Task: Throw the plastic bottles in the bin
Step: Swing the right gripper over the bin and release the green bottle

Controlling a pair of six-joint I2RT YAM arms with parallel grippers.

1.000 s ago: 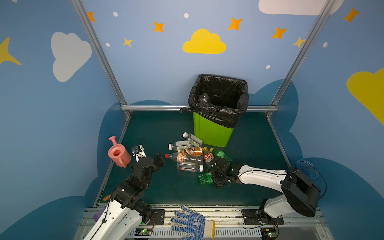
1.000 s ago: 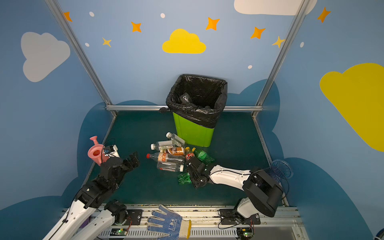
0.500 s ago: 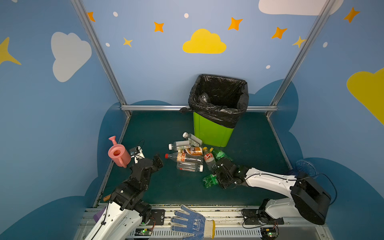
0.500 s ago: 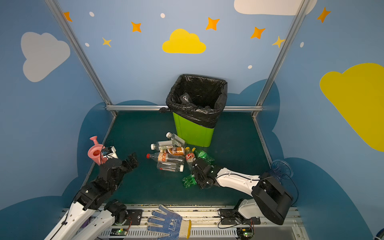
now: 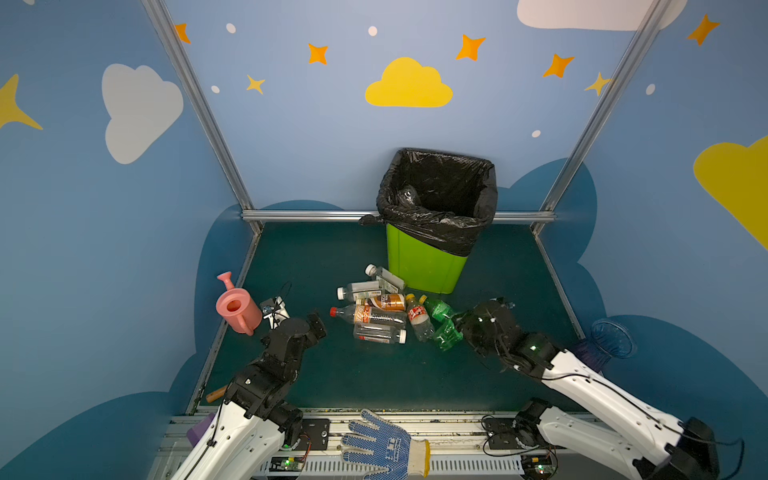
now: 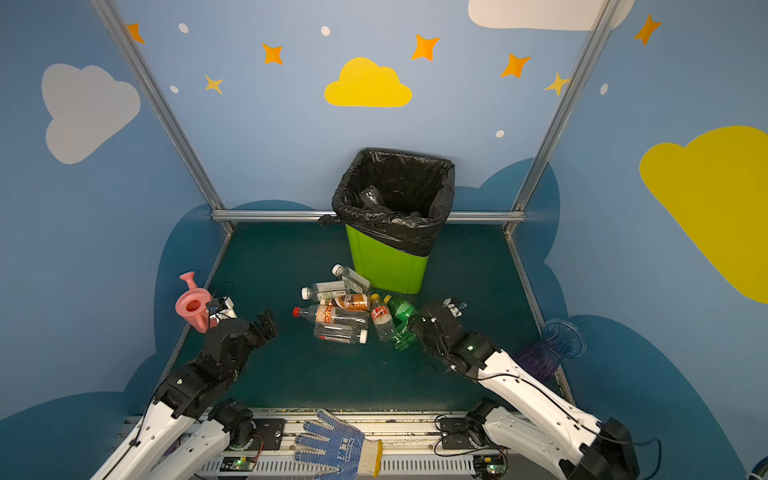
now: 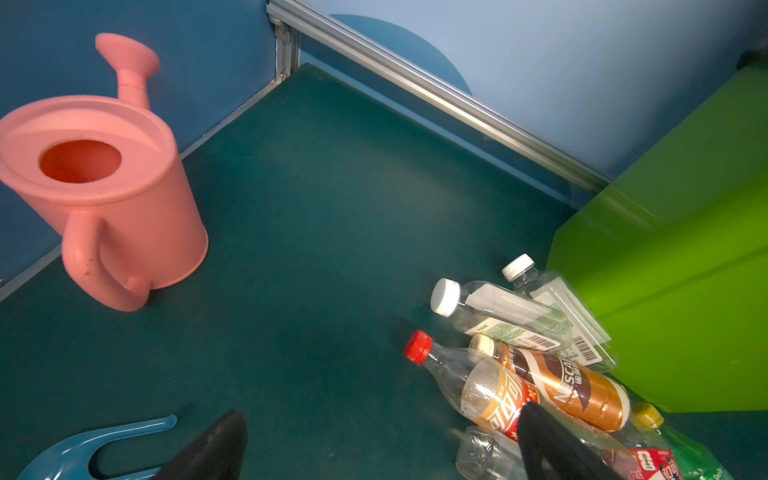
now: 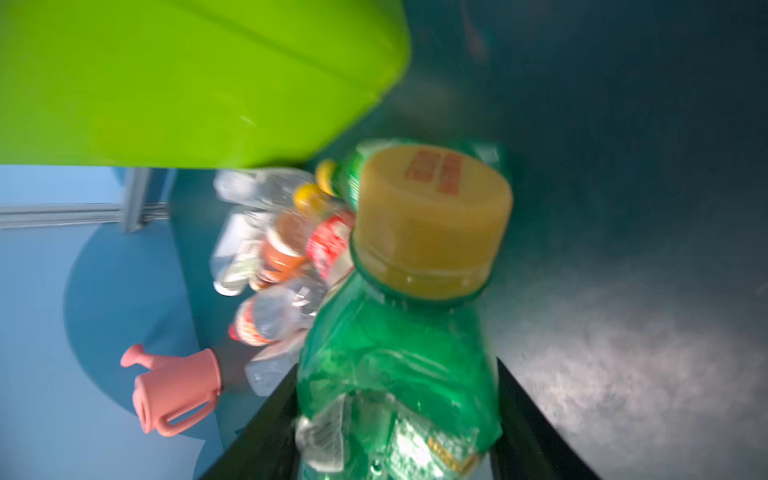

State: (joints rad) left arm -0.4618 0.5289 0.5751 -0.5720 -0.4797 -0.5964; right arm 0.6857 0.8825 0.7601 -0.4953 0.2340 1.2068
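Note:
Several plastic bottles (image 5: pixel 374 320) (image 6: pixel 336 316) (image 7: pixel 519 374) lie in a heap on the dark green floor in front of the bin (image 5: pixel 419 266) (image 6: pixel 386 266) (image 7: pixel 685 249) (image 8: pixel 187 83), which is bright green with a black bag. My right gripper (image 5: pixel 459 330) (image 6: pixel 411 328) (image 8: pixel 399 415) is shut on a crushed green bottle (image 5: pixel 446 338) (image 8: pixel 399 365) with a yellow cap (image 8: pixel 432 220), at the heap's right edge. Both black fingers press the bottle's sides. My left gripper (image 5: pixel 316 328) (image 6: pixel 266 324) (image 7: pixel 382 444) stands open and empty, left of the heap.
A pink watering can (image 5: pixel 237 307) (image 7: pixel 104 187) stands by the left wall. A blue plastic scoop (image 7: pixel 83 449) lies near my left gripper. A blue glove (image 5: pixel 382 444) lies on the front rail. A blue-purple ribbed vase (image 5: pixel 613 336) lies at the right.
My right gripper has closed on the green bottle and moved right and farther back with it. The left arm has stayed still.

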